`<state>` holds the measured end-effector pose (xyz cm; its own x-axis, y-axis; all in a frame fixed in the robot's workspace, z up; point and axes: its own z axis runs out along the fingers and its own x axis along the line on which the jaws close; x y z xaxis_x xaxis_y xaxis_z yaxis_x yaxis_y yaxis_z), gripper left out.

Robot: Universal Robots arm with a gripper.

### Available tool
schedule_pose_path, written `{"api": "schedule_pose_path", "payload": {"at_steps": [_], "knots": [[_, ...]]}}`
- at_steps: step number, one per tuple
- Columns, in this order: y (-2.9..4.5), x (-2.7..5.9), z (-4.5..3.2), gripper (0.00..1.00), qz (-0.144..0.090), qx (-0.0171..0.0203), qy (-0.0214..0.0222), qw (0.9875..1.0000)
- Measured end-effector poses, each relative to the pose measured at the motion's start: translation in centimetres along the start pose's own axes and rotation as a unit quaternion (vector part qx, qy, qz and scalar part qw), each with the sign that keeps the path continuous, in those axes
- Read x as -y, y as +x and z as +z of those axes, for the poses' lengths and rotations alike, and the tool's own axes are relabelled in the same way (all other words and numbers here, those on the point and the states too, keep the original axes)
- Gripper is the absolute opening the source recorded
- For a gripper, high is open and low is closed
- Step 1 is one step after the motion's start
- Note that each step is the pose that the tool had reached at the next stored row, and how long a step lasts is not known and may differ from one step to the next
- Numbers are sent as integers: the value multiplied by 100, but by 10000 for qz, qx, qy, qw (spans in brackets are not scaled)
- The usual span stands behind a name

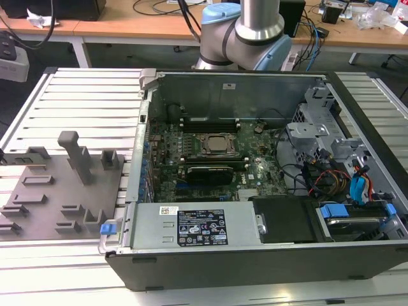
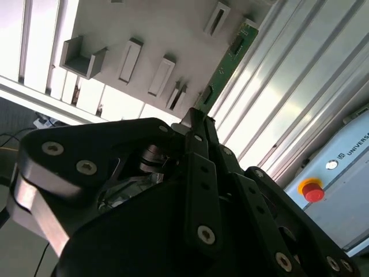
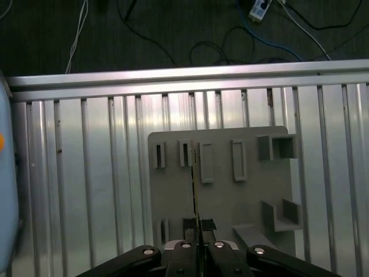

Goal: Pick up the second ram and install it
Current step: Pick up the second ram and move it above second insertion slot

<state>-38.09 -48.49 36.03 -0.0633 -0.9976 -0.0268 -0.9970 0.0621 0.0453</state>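
One green memory stick (image 2: 228, 60) is pinched at its near end between the black fingers (image 2: 203, 167) of the pincer (image 2: 199, 120), which is pressed together on it. In the second wrist view the stick is seen flat-side on, reaching away from the fingertips across the edge of a grey plate (image 2: 173, 23) with raised blocks and slots. In the first wrist view the stick (image 3: 194, 184) is seen edge-on as a thin line running out from the pincer (image 3: 198, 229) over the plate (image 3: 225, 196), in line with the narrow slots there; whether it touches the plate or is held just above it cannot be told. The plate is carried by a ribbed metal desk (image 3: 86, 173), and dark floor with loose cables (image 3: 173, 40) is seen past the desk's edge. In the exterior view the plate (image 1: 57, 191) lies on the desk (image 1: 83, 95) at nine o'clock of an open computer case (image 1: 223, 83), on the exterior view's left, just beside the case wall. Inside the case a green board (image 1: 261, 175) is laid flat, with long black slots (image 1: 210, 120) at twelve o'clock of the processor socket (image 1: 217, 144). The arm's blue-and-silver base (image 1: 242, 32) is seen at twelve o'clock of the case.
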Motion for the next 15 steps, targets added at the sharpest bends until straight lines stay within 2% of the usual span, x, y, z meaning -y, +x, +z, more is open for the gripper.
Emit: {"api": "schedule_pose_path", "payload": {"at_steps": [7, 12, 15], "knots": [[-4, -7, -155, 13, 0, 0, 0, 10000], [-6, -10, -231, 13, 0, 0, 0, 10000], [-11, -13, -311, 13, -1, 0, 0, 10000]]}}
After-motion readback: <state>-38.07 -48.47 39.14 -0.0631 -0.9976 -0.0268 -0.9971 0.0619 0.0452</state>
